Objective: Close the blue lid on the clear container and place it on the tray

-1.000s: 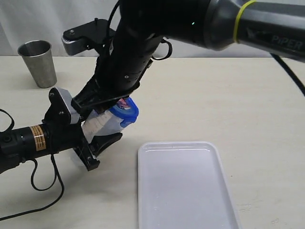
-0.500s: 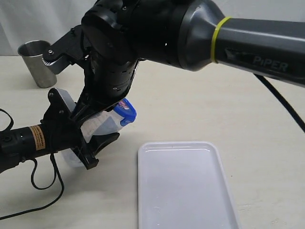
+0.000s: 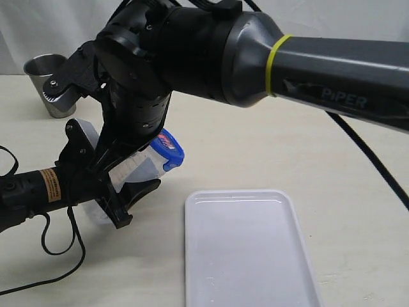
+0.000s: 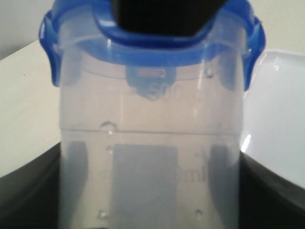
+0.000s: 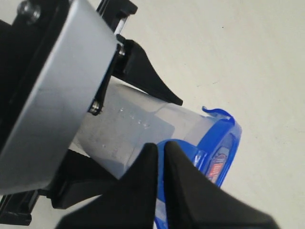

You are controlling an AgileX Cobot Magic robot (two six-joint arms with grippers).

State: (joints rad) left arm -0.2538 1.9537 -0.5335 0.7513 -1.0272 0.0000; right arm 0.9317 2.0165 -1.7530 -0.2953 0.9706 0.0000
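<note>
My left gripper (image 3: 131, 174) is shut on the clear container (image 3: 142, 167), holding it tilted above the table with its top toward the tray (image 3: 246, 249). The blue lid (image 3: 169, 148) sits on the container's mouth. In the left wrist view the container (image 4: 150, 143) fills the frame between my dark fingers, with the lid (image 4: 152, 43) at its far end. My right gripper (image 5: 160, 152) is shut, and its black fingertips rest against the lid (image 5: 219, 143) at the rim of the container (image 5: 138, 129). In the exterior view the right arm hides most of that contact.
A grey steel cup (image 3: 39, 70) stands at the back left, partly behind the right arm's wrist. The white tray lies flat in the front middle, to the right of the held container. Cables trail from the left arm near the front left edge.
My right gripper's jaws have stayed shut. The right arm has swung left and lower over the container. The left gripper and container have barely moved.
</note>
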